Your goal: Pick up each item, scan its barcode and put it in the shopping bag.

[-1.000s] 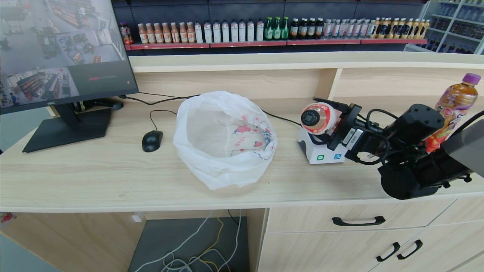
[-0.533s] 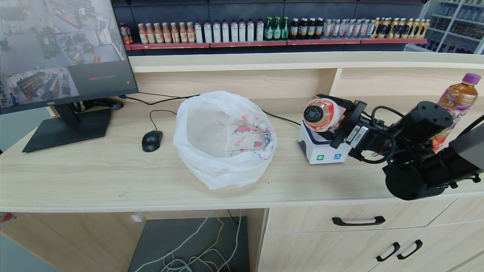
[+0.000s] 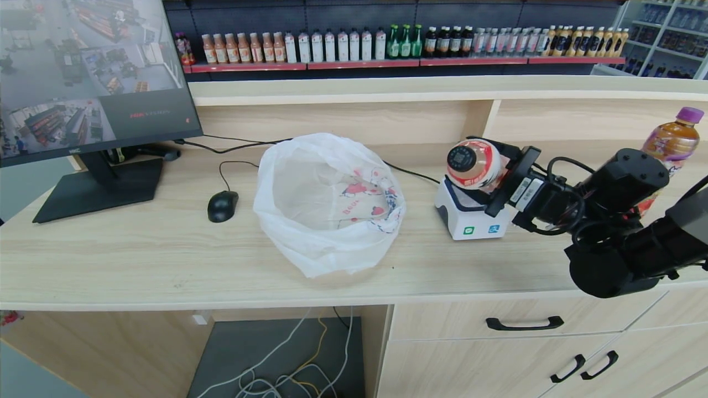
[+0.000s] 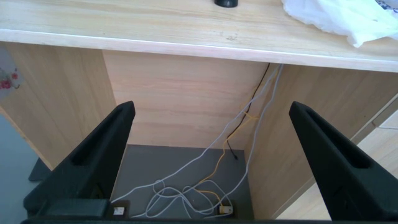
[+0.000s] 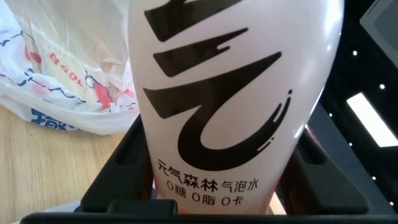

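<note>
Your right gripper [image 3: 491,176] is clamped on the bottle [image 3: 468,163], held sideways just above the scanner [image 3: 470,222] near the counter's [image 3: 138,249] right end — free end toward the shopping bag [image 3: 326,221], mid-counter on its left. Left gripper [image 4: 211,130] is open in front of the counter's front edge — the farther arm.

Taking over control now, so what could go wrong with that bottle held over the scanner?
The bottle lies sideways in the jaws above the scanner; its barcode may not face the window, so the scan could miss. The smooth, rounded body might slip on the swing to the shopping bag. The right arm sits close to the purple-capped bottle and could knock it over.
</note>
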Controlling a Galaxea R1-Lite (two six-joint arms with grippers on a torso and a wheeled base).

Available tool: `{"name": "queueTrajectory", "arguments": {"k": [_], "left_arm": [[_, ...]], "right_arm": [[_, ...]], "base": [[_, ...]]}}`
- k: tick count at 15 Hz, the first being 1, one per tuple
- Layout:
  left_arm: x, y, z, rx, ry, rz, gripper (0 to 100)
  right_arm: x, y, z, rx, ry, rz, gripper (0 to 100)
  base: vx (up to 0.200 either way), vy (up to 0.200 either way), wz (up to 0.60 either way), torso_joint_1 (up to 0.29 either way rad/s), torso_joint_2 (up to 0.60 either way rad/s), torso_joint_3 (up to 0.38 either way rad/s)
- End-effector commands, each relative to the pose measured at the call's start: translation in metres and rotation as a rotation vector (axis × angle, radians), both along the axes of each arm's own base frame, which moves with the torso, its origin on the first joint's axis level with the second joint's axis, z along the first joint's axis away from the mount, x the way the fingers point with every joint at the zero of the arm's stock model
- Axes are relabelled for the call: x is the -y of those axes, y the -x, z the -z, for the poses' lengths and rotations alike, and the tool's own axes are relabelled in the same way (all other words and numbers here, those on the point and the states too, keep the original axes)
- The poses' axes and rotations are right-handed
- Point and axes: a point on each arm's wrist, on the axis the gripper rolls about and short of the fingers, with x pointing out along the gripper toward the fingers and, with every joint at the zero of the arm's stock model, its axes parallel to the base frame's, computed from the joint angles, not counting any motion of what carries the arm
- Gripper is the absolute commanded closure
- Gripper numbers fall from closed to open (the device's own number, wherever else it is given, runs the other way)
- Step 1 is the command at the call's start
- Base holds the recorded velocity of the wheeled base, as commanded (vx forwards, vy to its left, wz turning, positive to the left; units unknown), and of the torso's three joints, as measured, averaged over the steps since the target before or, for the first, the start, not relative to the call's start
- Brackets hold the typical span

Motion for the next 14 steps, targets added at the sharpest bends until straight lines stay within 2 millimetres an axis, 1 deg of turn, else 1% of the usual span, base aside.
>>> {"name": "queueTrajectory", "arguments": {"k": [1, 2, 3, 4, 5, 6, 10, 11, 12, 14], "left_arm": [[0.000, 0.000, 0.000, 0.000, 0.000, -0.001, 0], [0.000, 0.000, 0.000, 0.000, 0.000, -0.001, 0], [0.000, 0.000, 0.000, 0.002, 0.000, -0.001, 0], [0.000, 0.000, 0.000, 0.000, 0.000, -0.001, 0], [0.000, 0.000, 0.000, 0.000, 0.000, -0.001, 0], [0.000, 0.000, 0.000, 0.000, 0.000, -0.001, 0], [0.000, 0.000, 0.000, 0.000, 0.000, -0.001, 0], [0.000, 0.000, 0.000, 0.002, 0.000, -0.001, 0], [0.000, 0.000, 0.000, 0.000, 0.000, -0.001, 0], [0.000, 0.000, 0.000, 0.000, 0.000, -0.001, 0]], "right_arm": [[-0.003, 0.011, -0.015, -0.010, -0.059, 0.016, 100], [-0.013, 0.016, -0.023, -0.028, -0.112, 0.015, 100], [-0.030, 0.020, -0.028, -0.105, -0.223, 0.002, 100], [-0.035, 0.020, -0.030, -0.136, -0.278, 0.010, 100], [-0.036, 0.019, -0.030, -0.151, -0.295, 0.013, 100], [-0.034, 0.021, -0.031, -0.231, -0.381, 0.014, 100], [-0.029, 0.032, -0.038, -0.370, -0.628, 0.068, 100], [-0.033, 0.036, -0.040, -0.402, -0.663, 0.041, 100], [-0.038, 0.041, -0.039, -0.460, -0.709, 0.010, 100], [-0.032, 0.055, -0.037, -0.518, -0.793, 0.038, 100]], "base": [[0.000, 0.000, 0.00, 0.000, 0.00, 0.000], [0.000, 0.000, 0.00, 0.000, 0.00, 0.000], [0.000, 0.000, 0.00, 0.000, 0.00, 0.000], [0.000, 0.000, 0.00, 0.000, 0.00, 0.000], [0.000, 0.000, 0.00, 0.000, 0.00, 0.000], [0.000, 0.000, 0.00, 0.000, 0.00, 0.000], [0.000, 0.000, 0.00, 0.000, 0.00, 0.000], [0.000, 0.000, 0.00, 0.000, 0.00, 0.000], [0.000, 0.000, 0.00, 0.000, 0.00, 0.000], [0.000, 0.000, 0.00, 0.000, 0.00, 0.000]]}}
